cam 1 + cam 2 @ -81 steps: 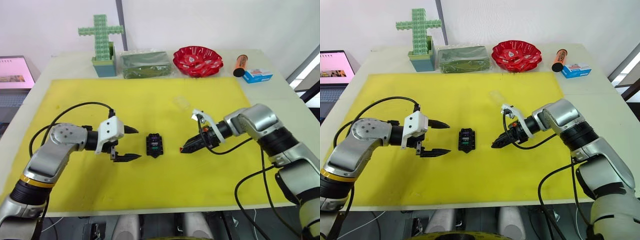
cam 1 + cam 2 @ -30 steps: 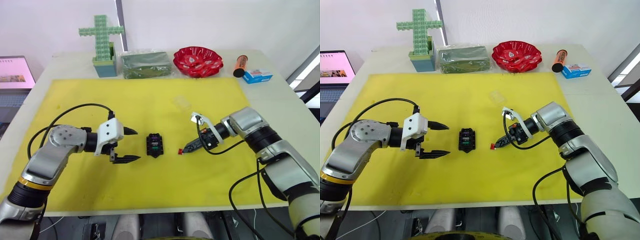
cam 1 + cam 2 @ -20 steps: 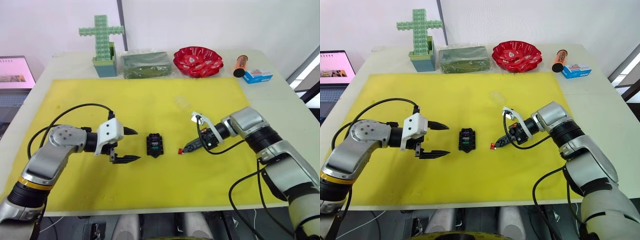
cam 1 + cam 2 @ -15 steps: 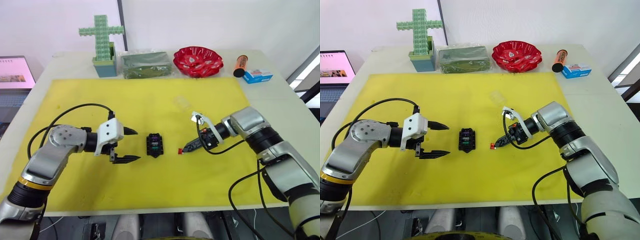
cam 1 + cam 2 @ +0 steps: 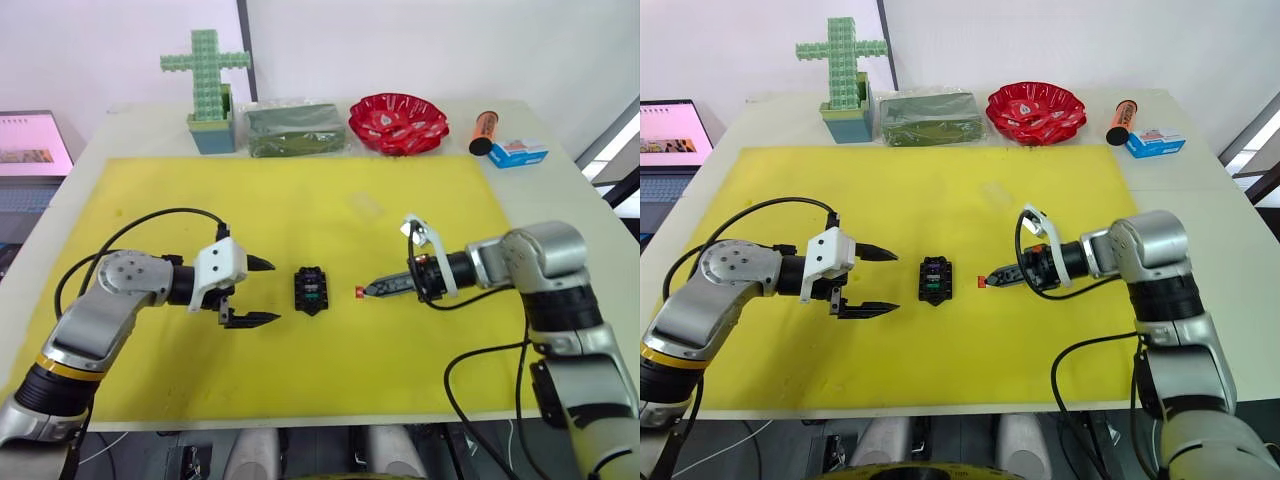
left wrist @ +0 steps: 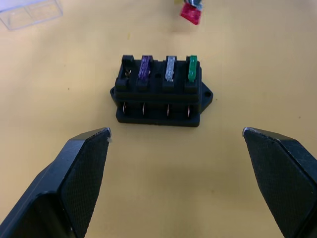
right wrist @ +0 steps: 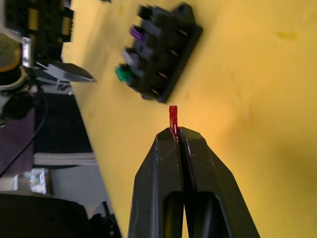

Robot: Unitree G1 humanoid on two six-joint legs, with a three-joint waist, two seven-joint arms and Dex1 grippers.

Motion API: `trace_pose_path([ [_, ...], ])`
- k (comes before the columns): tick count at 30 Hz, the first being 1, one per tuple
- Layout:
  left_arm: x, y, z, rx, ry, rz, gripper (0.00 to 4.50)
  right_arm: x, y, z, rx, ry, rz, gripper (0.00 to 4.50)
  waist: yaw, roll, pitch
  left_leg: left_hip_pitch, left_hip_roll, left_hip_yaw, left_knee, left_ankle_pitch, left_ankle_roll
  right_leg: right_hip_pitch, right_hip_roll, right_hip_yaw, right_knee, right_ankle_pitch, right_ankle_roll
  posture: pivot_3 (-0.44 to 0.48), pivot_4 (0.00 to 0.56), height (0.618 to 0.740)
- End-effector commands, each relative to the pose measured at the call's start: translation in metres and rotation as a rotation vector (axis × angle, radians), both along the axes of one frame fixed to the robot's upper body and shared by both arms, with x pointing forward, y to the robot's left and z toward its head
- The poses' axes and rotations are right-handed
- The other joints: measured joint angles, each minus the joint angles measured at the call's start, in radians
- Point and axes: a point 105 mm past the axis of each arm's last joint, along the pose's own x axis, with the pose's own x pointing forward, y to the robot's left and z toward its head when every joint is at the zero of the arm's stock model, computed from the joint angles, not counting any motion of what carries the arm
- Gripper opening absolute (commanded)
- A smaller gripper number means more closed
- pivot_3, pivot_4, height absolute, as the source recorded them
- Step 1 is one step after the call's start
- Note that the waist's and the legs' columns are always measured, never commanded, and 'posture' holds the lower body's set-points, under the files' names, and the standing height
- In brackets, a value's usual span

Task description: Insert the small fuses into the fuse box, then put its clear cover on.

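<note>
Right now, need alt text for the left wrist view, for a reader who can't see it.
A small black fuse box sits on a yellow mat with purple, grey and green fuses in three slots and one end slot empty. The open left end effector frames it from the near side; a red fuse hangs beyond it, with a clear cover off to one side.

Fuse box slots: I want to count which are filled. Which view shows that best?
The left wrist view: the fuse box faces it squarely, with purple, grey and green fuses seated and one end slot empty. The right wrist view shows it obliquely; the head views show it small.
</note>
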Motion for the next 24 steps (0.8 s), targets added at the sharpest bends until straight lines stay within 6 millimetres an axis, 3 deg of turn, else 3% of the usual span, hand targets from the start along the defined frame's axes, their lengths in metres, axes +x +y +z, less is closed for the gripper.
trace_pose_path([
  [1,-0.001,-0.001,0.009,-0.006,-0.054,-0.009,4.5,0.006,0.001,0.004,0.028,-0.072,-0.119,0.01,-0.001,0.0,0.0,0.0,0.0,0.0,0.0,0.0,0.0,0.0,0.0,0.0,0.0,0.0,0.0,0.0,0.15,0.74],
  [6,-0.001,-0.003,0.008,-0.006,-0.054,-0.017,4.5,0.005,0.003,-0.01,0.042,-0.099,-0.316,0.01,-0.004,0.0,0.0,0.0,0.0,0.0,-0.001,0.0,0.0,0.0,0.0,0.0,0.001,0.0,0.0,0.0,0.15,0.74],
  [10,-0.001,-0.003,0.007,-0.007,-0.055,-0.021,4.5,-0.005,-0.001,-0.018,0.003,-0.098,-0.358,0.01,-0.001,0.0,0.0,0.0,0.0,-0.001,-0.001,0.0,0.0,0.0,0.0,0.0,0.0,0.0,0.0,0.0,0.15,0.74],
  [16,-0.001,-0.004,0.007,-0.006,-0.054,-0.026,4.5,-0.028,0.006,-0.015,0.01,-0.094,-0.242,0.01,-0.004,0.0,0.0,0.0,0.0,-0.002,-0.001,0.0,0.0,0.001,0.0,0.0,-0.001,0.0,0.0,0.0,0.15,0.74],
  [24,0.0,-0.003,0.007,-0.008,-0.055,-0.018,4.5,-0.033,0.012,-0.004,0.011,-0.114,-0.181,0.01,-0.004,0.0,0.0,0.0,0.0,-0.002,-0.001,0.0,0.0,0.001,0.001,0.0,-0.001,0.0,0.0,0.0,0.15,0.74],
])
